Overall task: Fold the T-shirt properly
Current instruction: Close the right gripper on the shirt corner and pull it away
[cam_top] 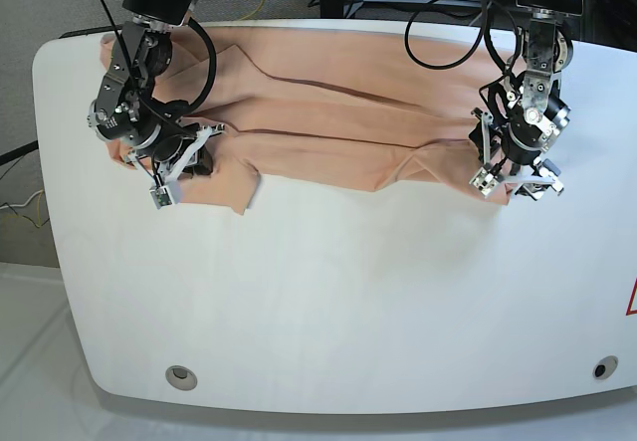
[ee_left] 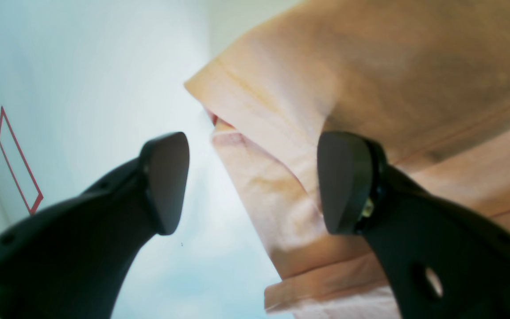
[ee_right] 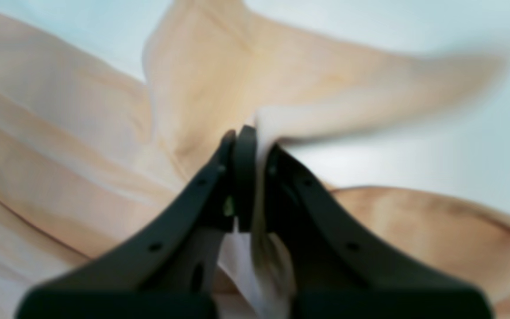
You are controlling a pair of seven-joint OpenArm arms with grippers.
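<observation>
The right gripper (ee_right: 250, 146) is clenched on the shirt (cam_top: 328, 112), a pale ridge of cloth squeezed up between its black fingers (ee_right: 244, 168); from that pinch the fabric fans away in soft folds, blurred in the right wrist view. In the base view this gripper (cam_top: 184, 162) sits at the shirt's near edge on that view's left, where a flap of cloth hangs toward the front of the table (cam_top: 328, 292). The left gripper (ee_left: 255, 181) is released, its two fingers spread wide: one pad (ee_left: 166, 181) stands over bare white tabletop, the other pad (ee_left: 343, 181) over the shirt's layered, hemmed edge, which shows stitched seams and stacked folds. Whether that pad touches the cloth cannot be told. In the base view the left gripper (cam_top: 518, 167) is at the shirt's near edge on that view's right. The peach shirt lies spread across the far half of the white table, creased lengthwise, between the two arms. A red outlined mark (ee_left: 18, 161) is on the tabletop near the left gripper.
</observation>
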